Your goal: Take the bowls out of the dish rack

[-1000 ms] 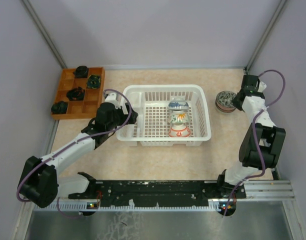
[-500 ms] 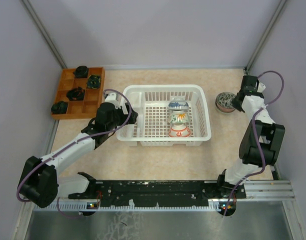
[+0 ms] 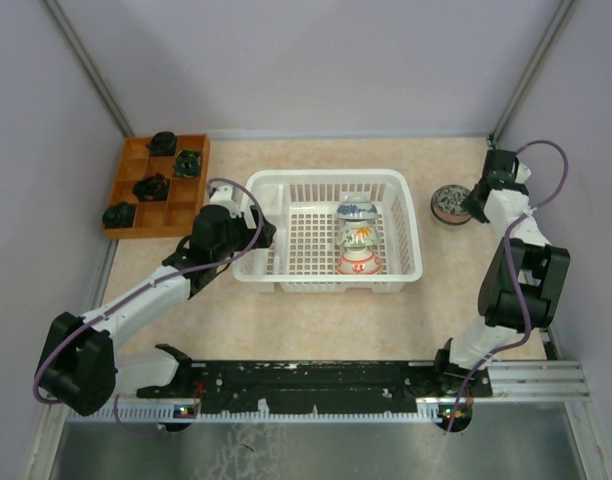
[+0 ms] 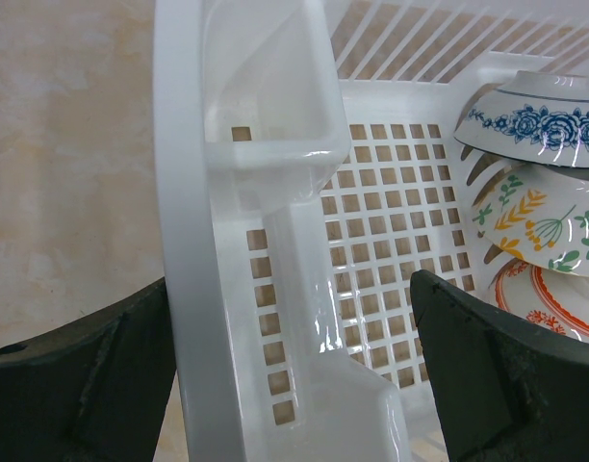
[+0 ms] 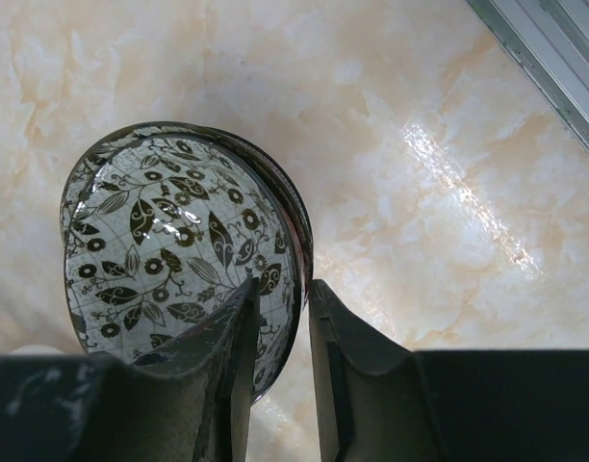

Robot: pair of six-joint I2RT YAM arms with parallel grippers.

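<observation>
The white dish rack (image 3: 326, 285) stands mid-table. Three bowls stand on edge in its right half: blue-and-white (image 3: 356, 210), white with orange and green sprigs (image 3: 357, 236), and red-ringed (image 3: 358, 262). They also show in the left wrist view, blue-and-white (image 4: 535, 120) uppermost. My left gripper (image 3: 254, 235) is open and straddles the rack's left wall (image 4: 193, 241). My right gripper (image 3: 466, 205) is slightly open around the rim of a dark leaf-patterned bowl (image 5: 160, 250), one finger inside and one outside. That bowl (image 3: 448, 202) sits low over the table, right of the rack.
A brown wooden compartmented tray (image 3: 156, 185) with small dark lumps sits at the far left. The enclosure's metal frame edge (image 5: 554, 58) runs close behind the right gripper. Bare table lies in front of the rack.
My right gripper and the dark bowl have barely moved. The left arm and the rack have not moved.
</observation>
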